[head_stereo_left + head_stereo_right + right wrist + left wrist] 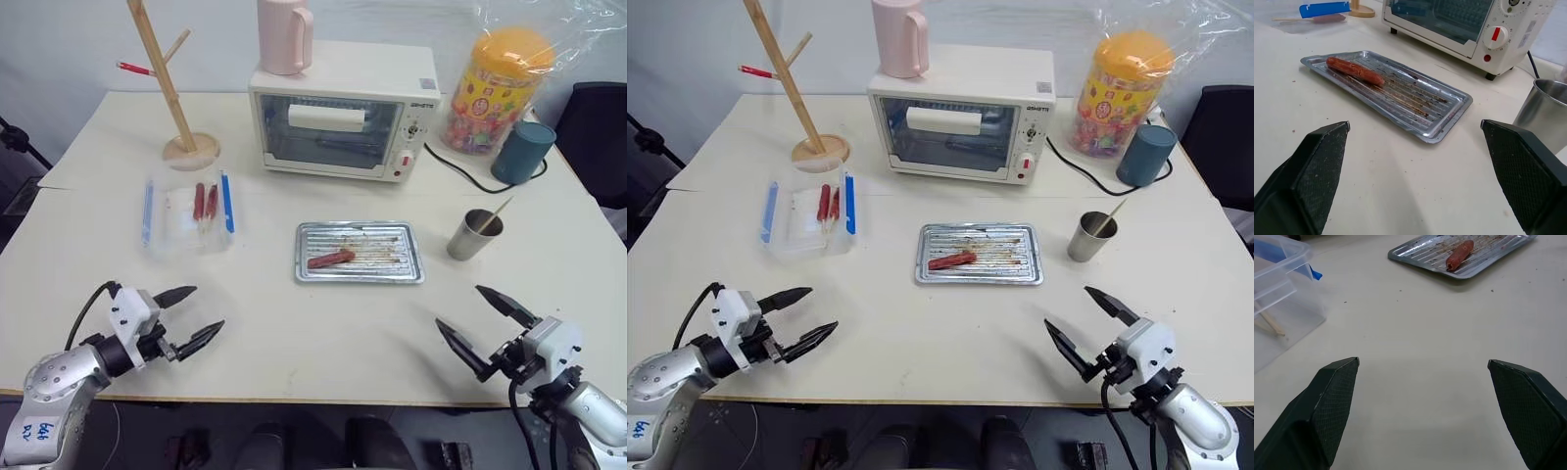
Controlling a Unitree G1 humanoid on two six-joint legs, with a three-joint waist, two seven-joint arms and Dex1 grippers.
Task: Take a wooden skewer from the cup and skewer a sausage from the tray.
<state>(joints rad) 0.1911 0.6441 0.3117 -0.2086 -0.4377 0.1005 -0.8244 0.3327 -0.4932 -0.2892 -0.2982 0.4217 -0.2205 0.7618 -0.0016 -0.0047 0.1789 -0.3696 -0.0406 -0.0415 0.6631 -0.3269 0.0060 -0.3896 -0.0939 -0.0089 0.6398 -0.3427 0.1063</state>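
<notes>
Nothing is held yet: the left hand [188,316] and right hand [480,324] are spread wide, empty. The wooden skewer [495,216], leaning in the cup [474,236] at three o'clock of the tray [359,274], must be pinched first by the right hand.

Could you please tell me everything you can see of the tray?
The tray is a flat rectangular sheet of shiny silver metal with rounded corners, a low raised rim and a ribbed bottom streaked with brown grease. It lies flat on the table in front of the toaster oven, left of the cup. One sausage lies in its left part. Both grippers are apart from it.
</notes>
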